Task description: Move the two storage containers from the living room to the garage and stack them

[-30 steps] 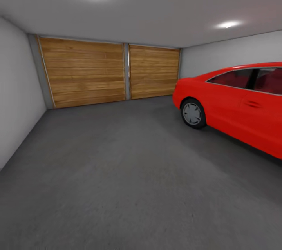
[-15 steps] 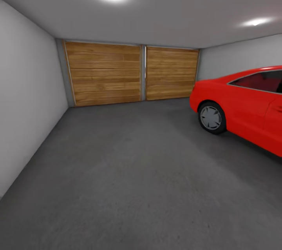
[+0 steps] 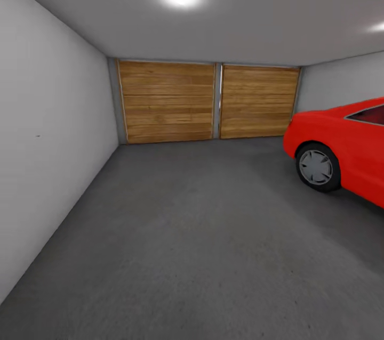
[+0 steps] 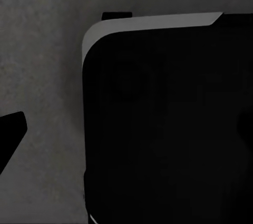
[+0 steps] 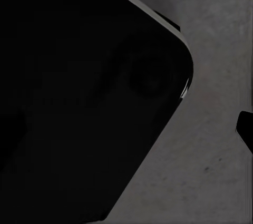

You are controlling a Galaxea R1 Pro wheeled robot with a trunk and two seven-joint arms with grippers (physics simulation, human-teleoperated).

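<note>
You're in the garage [image 3: 213,36], no bins showing.
Can't tell your jaws' state; view's swung left, car [image 3: 346,153] now sits further right.

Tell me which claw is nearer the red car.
Right, probably: the red car stands on the robot's right, the grey wall on its left. Both wrist views look at the floor beside its dark base.

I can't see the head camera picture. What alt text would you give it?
A bare garage with a rough dark grey floor stretching to two wood-plank doors at the far end. The rear of a red car stands at the right, a pale grey wall runs along the left, and ceiling lights glow overhead.
</note>
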